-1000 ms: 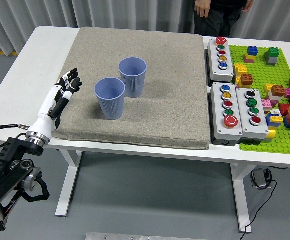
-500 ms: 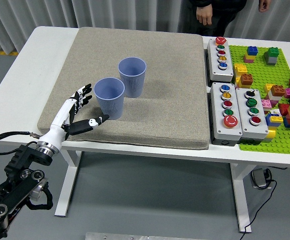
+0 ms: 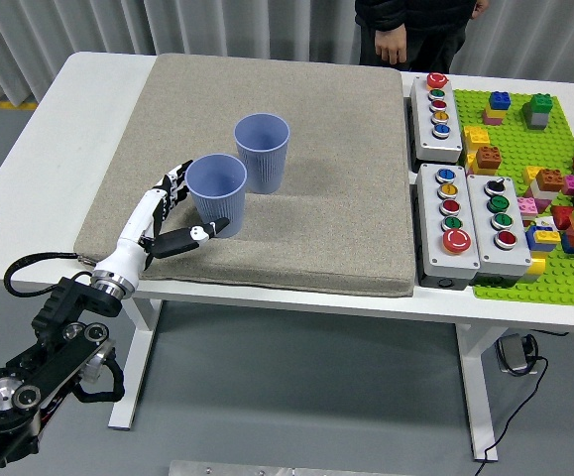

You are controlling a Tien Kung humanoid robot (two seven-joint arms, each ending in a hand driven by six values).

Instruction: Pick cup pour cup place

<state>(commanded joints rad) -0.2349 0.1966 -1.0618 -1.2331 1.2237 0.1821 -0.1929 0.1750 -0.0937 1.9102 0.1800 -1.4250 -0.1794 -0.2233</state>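
Two blue ribbed cups stand upright on the grey mat [image 3: 326, 178]. The near cup [image 3: 217, 194] sits left of centre; the far cup [image 3: 263, 151] stands just behind it to the right, almost touching. My left hand [image 3: 183, 206] is at the near cup's left side, fingers spread behind its left wall and thumb stretched along its front base. The hand is open around the cup, not closed on it. What is inside the cups is not discernible.
Three grey button boxes [image 3: 437, 103] lie right of the mat. A green baseplate [image 3: 524, 268] with several loose bricks fills the far right. A person [image 3: 405, 30] stands at the far side, hands hanging.
My left hand has slid right and forward from the mat's left edge up to the near cup, thumb now reaching along its front. The person shifted left.
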